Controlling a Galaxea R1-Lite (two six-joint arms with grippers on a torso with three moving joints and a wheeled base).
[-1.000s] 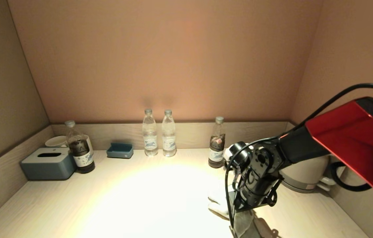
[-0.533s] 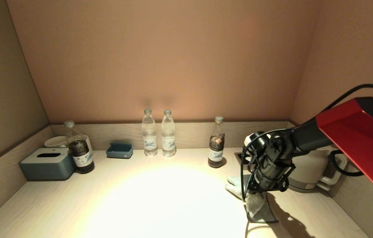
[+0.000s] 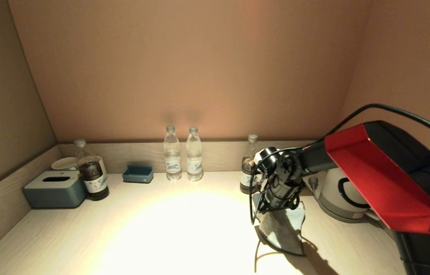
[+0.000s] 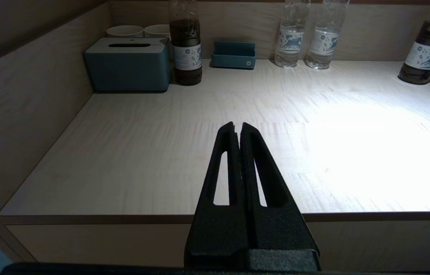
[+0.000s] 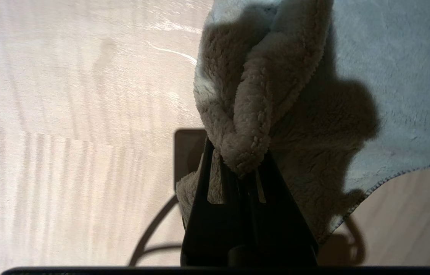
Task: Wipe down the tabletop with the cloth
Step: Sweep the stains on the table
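Note:
A grey fluffy cloth (image 3: 281,229) lies spread on the light wooden tabletop (image 3: 169,229) at the right, one corner bunched up. My right gripper (image 3: 276,208) points down and is shut on that bunched part. In the right wrist view the gripper (image 5: 239,162) pinches a thick fold of the cloth (image 5: 260,91), the rest spreading flat on the wood. My left gripper (image 4: 238,126) is shut and empty, parked over the table's front edge; it does not show in the head view.
Along the back stand a dark bottle (image 3: 249,168) right behind the right gripper, two clear bottles (image 3: 183,154), a blue tray (image 3: 138,173), another dark bottle (image 3: 92,172), a blue tissue box (image 3: 55,189) and cups. A white kettle (image 3: 339,194) stands at the right.
My right gripper has dragged the cloth away from the front edge toward the back and then leftward, ending close in front of the dark bottle. The left arm has not moved.

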